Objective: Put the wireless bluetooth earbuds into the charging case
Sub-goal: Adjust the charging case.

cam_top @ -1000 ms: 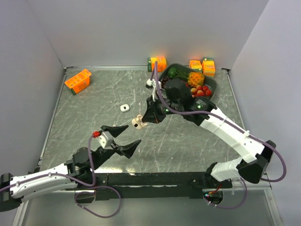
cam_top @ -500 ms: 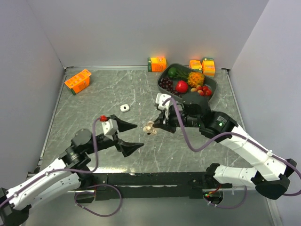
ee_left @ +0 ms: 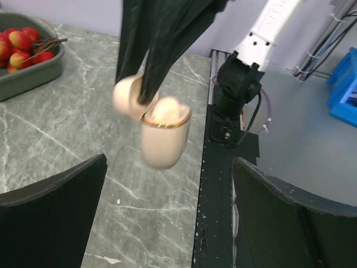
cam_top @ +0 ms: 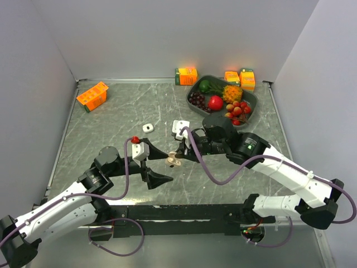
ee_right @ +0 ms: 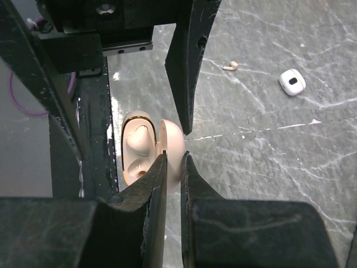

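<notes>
The right tool (ee_right: 173,159) is nearly closed, pinching the flipped-open lid (ee_left: 127,96) of the beige charging case (ee_left: 163,139), which hangs clear of the table (cam_top: 111,123) between the fingers of the left tool (cam_top: 167,166), spread wide and gripping nothing. One beige earbud (ee_right: 138,139) sits in a socket of the case and the socket beside it is bare, while a second beige earbud (ee_right: 230,66) lies on the table near a closed white case (ee_right: 292,82)
</notes>
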